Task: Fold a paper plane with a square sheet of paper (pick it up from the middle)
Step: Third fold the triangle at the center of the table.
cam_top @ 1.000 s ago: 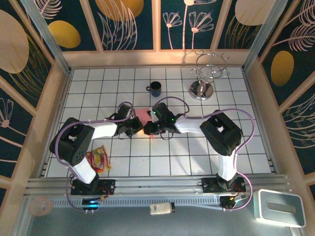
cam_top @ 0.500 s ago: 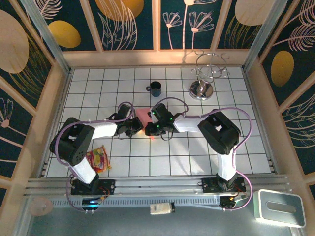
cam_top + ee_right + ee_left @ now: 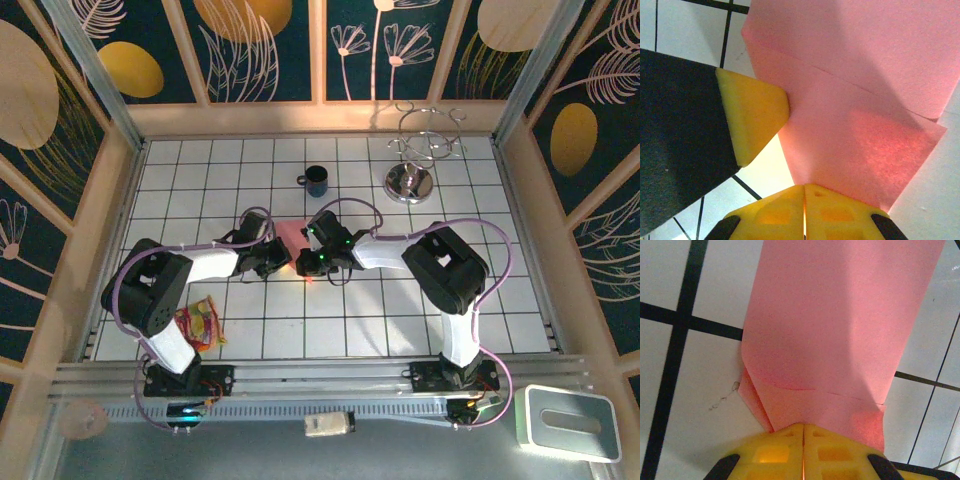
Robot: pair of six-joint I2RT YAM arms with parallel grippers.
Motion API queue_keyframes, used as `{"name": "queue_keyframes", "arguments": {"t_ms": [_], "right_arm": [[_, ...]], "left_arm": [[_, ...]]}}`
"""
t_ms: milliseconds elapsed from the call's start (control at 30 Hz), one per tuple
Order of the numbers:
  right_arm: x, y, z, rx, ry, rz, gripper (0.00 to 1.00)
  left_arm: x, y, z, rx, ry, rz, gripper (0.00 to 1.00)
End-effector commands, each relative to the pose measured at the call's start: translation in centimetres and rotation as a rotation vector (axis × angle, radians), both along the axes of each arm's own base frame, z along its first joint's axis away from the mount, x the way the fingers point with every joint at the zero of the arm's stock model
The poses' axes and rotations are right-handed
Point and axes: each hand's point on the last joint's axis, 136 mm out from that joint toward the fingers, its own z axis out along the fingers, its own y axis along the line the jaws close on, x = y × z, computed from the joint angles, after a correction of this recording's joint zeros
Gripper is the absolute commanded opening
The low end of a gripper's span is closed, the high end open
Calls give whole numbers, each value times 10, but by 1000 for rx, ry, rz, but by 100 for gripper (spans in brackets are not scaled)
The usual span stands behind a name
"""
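Observation:
The pink-red sheet of paper [image 3: 292, 235] lies flat on the tiled table, folded into overlapping layers with a crease across it [image 3: 840, 340] [image 3: 860, 85]. My left gripper [image 3: 283, 263] is shut, and its yellow fingertips [image 3: 785, 437] rest on the paper's near edge. My right gripper [image 3: 308, 262] is shut too, its tips [image 3: 835, 200] on the adjoining edge of the sheet. In the right wrist view the left gripper's yellow finger [image 3: 752, 115] touches the paper's side. Neither gripper lifts the paper off the table.
A dark mug [image 3: 317, 181] stands behind the paper. A metal wire rack [image 3: 420, 160] is at the back right. A colourful packet [image 3: 200, 322] lies by the left arm's base. Wooden walls [image 3: 110, 190] fence the table.
The right arm's wrist has edged slightly to the left. The paper and the left gripper stay where they were.

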Motion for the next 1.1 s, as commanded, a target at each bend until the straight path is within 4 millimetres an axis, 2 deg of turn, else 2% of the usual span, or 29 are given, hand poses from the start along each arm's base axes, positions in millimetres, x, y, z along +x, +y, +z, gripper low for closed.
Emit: {"name": "queue_keyframes", "arguments": {"t_ms": [0,400,533,667,733,900,1067], "right_arm": [[4,-7,-13,-63,3,-7,9],[-4,-19,-26,-109,32,-7,8],[-7,-23,-29,-122,44,-5,7],[-8,-25,-31,-127,55,-6,6],[-8,-25,-31,-124,59,-7,6],[-9,-26,-33,-128,66,-6,6],[-8,-25,-33,-125,70,-11,6]], "left_arm": [[-23,22,-37,125,110,6,8],[-18,22,-33,135,92,6,8],[3,11,-6,103,7,-13,9],[26,-6,43,38,-137,-59,12],[33,-10,55,25,-185,-81,14],[34,-17,52,11,-187,-120,13],[22,-18,41,-14,-154,-135,13]]}}
